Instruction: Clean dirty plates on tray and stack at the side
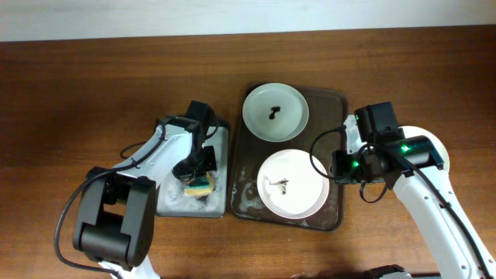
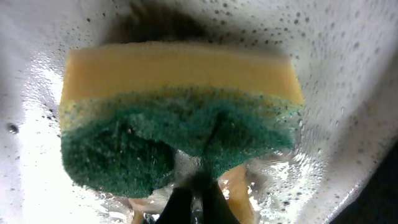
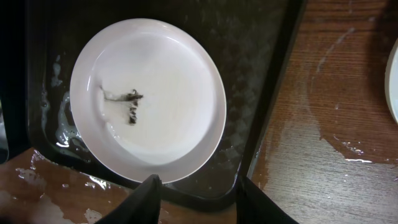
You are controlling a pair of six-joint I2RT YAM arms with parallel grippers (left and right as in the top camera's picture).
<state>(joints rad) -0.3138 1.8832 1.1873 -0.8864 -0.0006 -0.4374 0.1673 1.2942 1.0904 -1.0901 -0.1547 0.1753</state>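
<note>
Two dirty plates lie on the dark brown tray (image 1: pixel 245 167). A pale green plate (image 1: pixel 275 112) with a dark smear sits at the far end, and a white plate (image 1: pixel 293 184) (image 3: pixel 149 99) with dark crumbs lies nearer. My left gripper (image 1: pixel 194 169) (image 2: pixel 196 202) is over the grey tray, shut on the green underside of a yellow-and-green sponge (image 1: pixel 200 186) (image 2: pixel 177 118). My right gripper (image 1: pixel 341 167) (image 3: pixel 198 193) hangs open over the brown tray's right rim (image 3: pixel 261 74). Its left fingertip is close to the white plate's edge, with nothing held.
The smaller grey tray (image 1: pixel 220 139) (image 2: pixel 348 74) holds soapy water and foam. Puddles wet the brown tray and the wooden table (image 3: pixel 336 124) beside it. A pale curved rim (image 3: pixel 394 81) shows on the table in the right wrist view.
</note>
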